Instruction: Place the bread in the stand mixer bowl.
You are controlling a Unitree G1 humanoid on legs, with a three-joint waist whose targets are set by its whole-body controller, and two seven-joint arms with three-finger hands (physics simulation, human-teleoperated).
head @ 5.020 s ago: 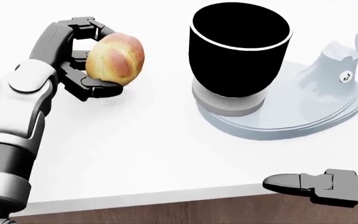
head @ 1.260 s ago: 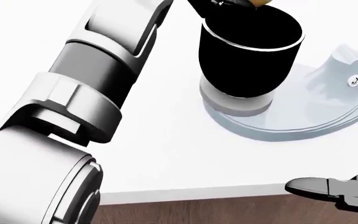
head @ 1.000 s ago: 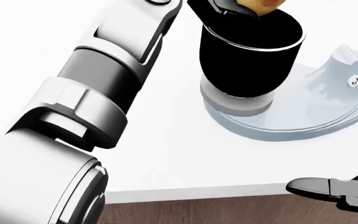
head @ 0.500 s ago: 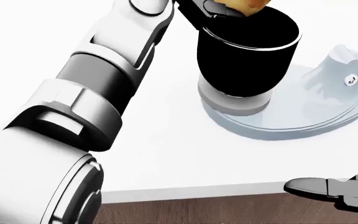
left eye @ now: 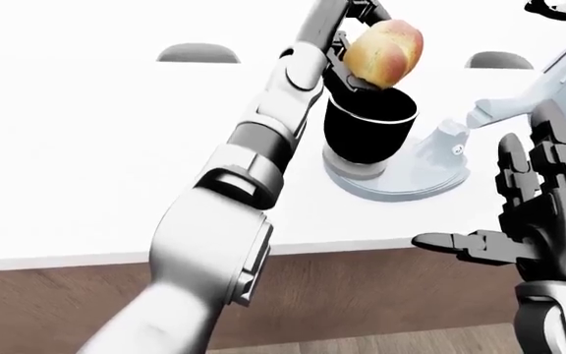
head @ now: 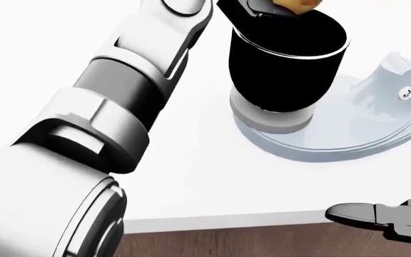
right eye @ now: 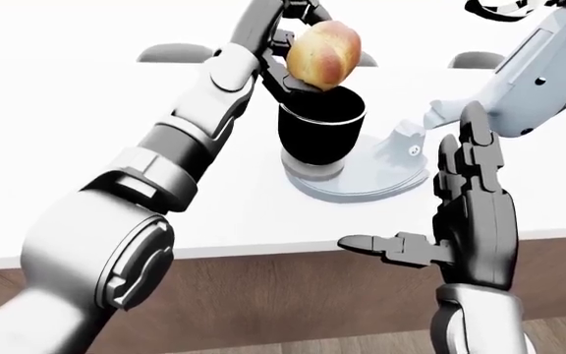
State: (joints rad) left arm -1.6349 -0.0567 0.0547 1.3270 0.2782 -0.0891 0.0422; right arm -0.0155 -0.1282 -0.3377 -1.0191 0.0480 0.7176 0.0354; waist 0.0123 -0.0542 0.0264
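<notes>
A golden bread roll (left eye: 385,51) is held in my left hand (left eye: 354,46), whose fingers close round it, just above the rim of the black stand mixer bowl (left eye: 369,133). The bowl stands on the pale grey mixer base (left eye: 416,173), with the mixer's tilted head (right eye: 549,63) up at the right. In the head view only the roll's bottom edge (head: 294,5) shows over the bowl (head: 287,64). My right hand (right eye: 470,214) is open, fingers spread, low at the right near the counter's edge, away from the bowl.
The white counter (left eye: 86,162) ends in a near edge above a brown wood cabinet face (left eye: 361,295). My left arm (head: 120,107) fills the left of the head view. Two grey rounded shapes (left eye: 196,53) sit at the counter's top edge.
Five seconds ago the roll was held low at the left of the bowl; now it is over the bowl's rim. In the last second it barely moved. The view shifts slightly.
</notes>
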